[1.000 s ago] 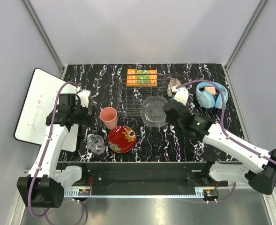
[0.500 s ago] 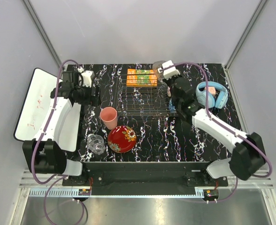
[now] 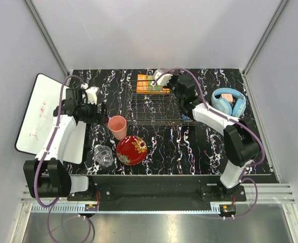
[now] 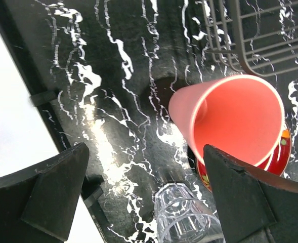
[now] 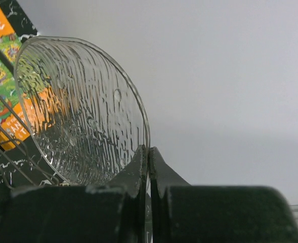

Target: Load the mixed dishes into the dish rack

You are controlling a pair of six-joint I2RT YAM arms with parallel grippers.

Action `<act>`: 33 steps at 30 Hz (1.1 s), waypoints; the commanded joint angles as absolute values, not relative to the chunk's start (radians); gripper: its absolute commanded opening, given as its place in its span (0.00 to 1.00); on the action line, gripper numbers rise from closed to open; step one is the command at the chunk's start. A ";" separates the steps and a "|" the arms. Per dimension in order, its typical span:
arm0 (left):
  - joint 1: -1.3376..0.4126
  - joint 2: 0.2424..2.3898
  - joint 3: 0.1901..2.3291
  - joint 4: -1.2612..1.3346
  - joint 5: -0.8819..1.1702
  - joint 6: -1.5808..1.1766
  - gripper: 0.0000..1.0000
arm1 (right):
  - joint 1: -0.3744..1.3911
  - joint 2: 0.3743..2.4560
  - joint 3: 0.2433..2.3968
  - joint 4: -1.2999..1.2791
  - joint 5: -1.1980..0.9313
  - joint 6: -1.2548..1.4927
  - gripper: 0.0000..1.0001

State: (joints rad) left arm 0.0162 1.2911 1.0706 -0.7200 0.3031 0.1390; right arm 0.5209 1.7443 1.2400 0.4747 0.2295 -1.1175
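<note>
At the 9 o'clock edge of the black marbled table [image 3: 189, 147], a white board [image 3: 35, 114]. Just right of it, the left gripper [image 3: 101, 110], fingers [image 4: 52, 195] spread wide and holding nothing, at 10 o'clock from the pink cup [image 3: 117, 126] and apart from it. Cup upright, just off the near left corner of the dish rack [image 3: 154, 106]; at its 7 o'clock a small clear glass cup [image 3: 103, 155], at its 5 o'clock a red floral bowl [image 3: 132, 150]. Rack mid-table, with an orange-green box [image 3: 150, 84] at its 12 o'clock. There too the right gripper [image 5: 148, 154], clenched on the rim of a ribbed clear bowl [image 5: 83, 116], bowl on edge over the rack's far wires; touching them or not, cannot tell. At the rack's 3 o'clock, light-blue headphones [image 3: 228, 103].
</note>
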 commanded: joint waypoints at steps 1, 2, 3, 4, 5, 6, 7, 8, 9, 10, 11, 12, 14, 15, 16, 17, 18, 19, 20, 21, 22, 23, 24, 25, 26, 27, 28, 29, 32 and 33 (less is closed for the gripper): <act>0.044 1.275 1.077 -0.664 0.345 0.147 0.99 | 0.509 1.779 1.256 0.525 0.178 -1.216 0.00; 0.048 1.278 1.077 -0.664 0.344 0.152 0.99 | 0.508 1.779 1.246 0.529 0.175 -1.218 0.00; 0.052 1.284 1.077 -0.664 0.344 0.153 0.99 | 0.502 1.779 1.221 0.531 0.158 -1.215 0.00; 0.064 1.288 1.077 -0.664 0.347 0.155 0.99 | 0.502 1.775 1.209 0.529 0.152 -1.218 0.00; 0.067 1.292 1.080 -0.666 0.347 0.156 0.99 | 0.497 1.775 1.198 0.531 0.146 -1.227 0.00; 0.075 1.298 1.083 -0.666 0.353 0.156 0.99 | 0.494 1.776 1.180 0.534 0.141 -1.239 0.00; 0.083 1.301 1.085 -0.666 0.353 0.155 0.99 | 0.491 1.773 1.174 0.532 0.135 -1.239 0.00; 0.087 1.304 1.088 -0.666 0.356 0.155 0.99 | 0.488 1.772 1.169 0.529 0.130 -1.239 0.00; 0.090 1.307 1.094 -0.666 0.363 0.152 0.99 | 0.486 1.770 1.161 0.529 0.123 -1.247 0.00; 0.097 1.308 1.095 -0.667 0.365 0.152 0.99 | 0.480 1.769 1.158 0.528 0.117 -1.261 0.00; 0.098 1.312 1.098 -0.666 0.367 0.149 0.99 | 0.477 1.770 1.152 0.526 0.115 -1.285 0.00; 0.103 1.315 1.103 -0.666 0.371 0.147 0.99 | 0.474 1.772 1.143 0.525 0.107 -1.325 0.00; 0.104 1.316 1.108 -0.667 0.373 0.147 0.99 | 0.466 1.773 1.138 0.529 0.100 -1.333 0.00; 0.106 1.318 1.111 -0.669 0.374 0.147 0.99 | 0.465 1.778 1.137 0.532 0.101 -1.359 0.00; 0.109 1.318 1.112 -0.669 0.376 0.146 0.99 | 0.460 1.782 1.132 0.543 0.098 -1.374 0.00; 0.109 1.318 1.115 -0.670 0.373 0.149 0.99 | 0.459 1.786 1.129 0.548 0.094 -1.387 0.00; 0.110 1.318 1.115 -0.672 0.376 0.147 0.99 | 0.457 1.789 1.123 0.555 0.087 -1.400 0.00; 0.115 1.319 1.117 -0.672 0.376 0.149 0.99 | 0.456 1.796 1.120 0.566 0.090 -1.411 0.00; 0.117 1.318 1.117 -0.673 0.374 0.152 0.99 | 0.456 1.799 1.114 0.569 0.092 -1.423 0.00; 0.118 1.319 1.117 -0.673 0.377 0.150 0.99 | 0.454 1.802 1.112 0.571 0.091 -1.439 0.00; 0.121 1.319 1.118 -0.673 0.377 0.153 0.99 | 0.453 1.802 1.111 0.558 0.084 -1.439 0.00; 0.124 1.322 1.118 -0.673 0.377 0.153 0.99 | 0.453 1.802 1.109 0.549 0.071 -1.439 0.00; 0.126 1.324 1.118 -0.675 0.377 0.155 0.99 | 0.453 1.802 1.109 0.546 0.071 -1.431 0.00; 0.129 1.325 1.120 -0.673 0.379 0.153 0.99 | 0.454 1.805 1.108 0.526 0.064 -1.427 0.00; 0.130 1.328 1.124 -0.675 0.380 0.155 0.99 | 0.453 1.805 1.104 0.522 0.057 -1.421 0.00; 0.132 1.330 1.126 -0.675 0.382 0.155 0.99 | 0.453 1.802 1.100 0.523 0.054 -1.402 0.00; 0.135 1.331 1.129 -0.675 0.385 0.153 0.99 | 0.453 1.802 1.097 0.523 0.051 -1.394 0.00; 0.135 1.336 1.134 -0.675 0.387 0.153 0.99 | 0.454 1.802 1.091 0.528 0.046 -1.387 0.00; 0.137 1.344 1.140 -0.675 0.391 0.150 0.99 | 0.454 1.801 1.081 0.558 0.041 -1.347 0.14; 0.137 1.344 1.144 -0.676 0.391 0.150 0.99 | 0.456 1.799 1.080 0.571 0.043 -1.326 0.19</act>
State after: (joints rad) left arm 0.1307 1.3365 1.0916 -0.7086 0.3584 0.1413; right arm 0.4587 1.8061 1.0893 0.4969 0.0727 -1.3746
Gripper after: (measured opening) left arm 0.988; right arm 0.113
